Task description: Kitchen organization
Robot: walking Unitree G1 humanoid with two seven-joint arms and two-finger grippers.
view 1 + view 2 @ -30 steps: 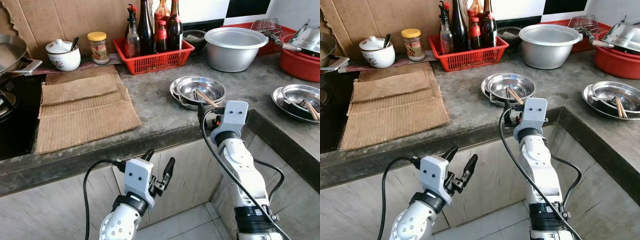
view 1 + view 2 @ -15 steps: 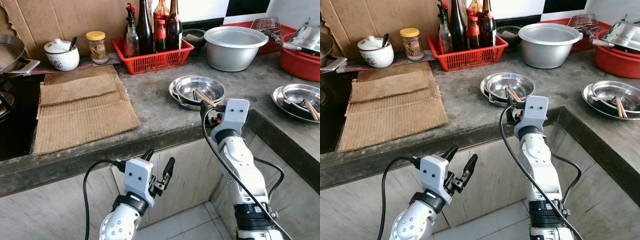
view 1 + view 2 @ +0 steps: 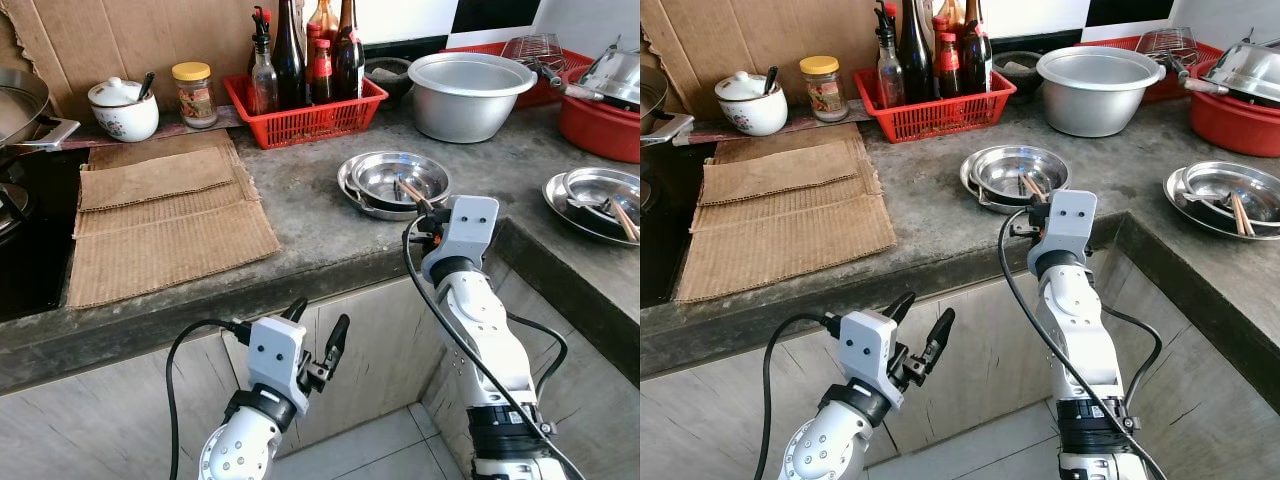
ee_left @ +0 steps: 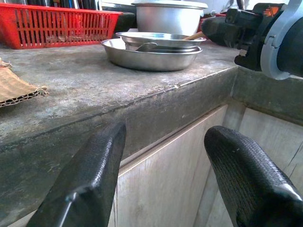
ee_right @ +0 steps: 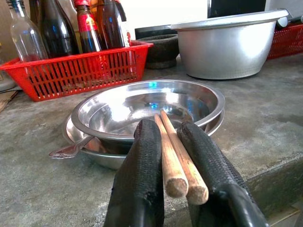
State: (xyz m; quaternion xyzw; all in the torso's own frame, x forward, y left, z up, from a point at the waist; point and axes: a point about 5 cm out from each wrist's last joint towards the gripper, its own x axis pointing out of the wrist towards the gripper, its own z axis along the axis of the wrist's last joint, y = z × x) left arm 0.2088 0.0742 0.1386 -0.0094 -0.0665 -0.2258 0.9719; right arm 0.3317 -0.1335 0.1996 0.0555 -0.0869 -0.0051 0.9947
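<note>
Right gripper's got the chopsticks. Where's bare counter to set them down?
The right gripper is shut on the chopsticks. Bare counter lies between the cardboard and the stacked steel plates, in front of the red basket. A smaller patch lies between those plates and the right-hand plates. The back row is crowded.

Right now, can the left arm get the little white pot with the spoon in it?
Probably not. The left gripper is just in front of the counter edge, and the white pot sits far back by the cardboard wall.
</note>
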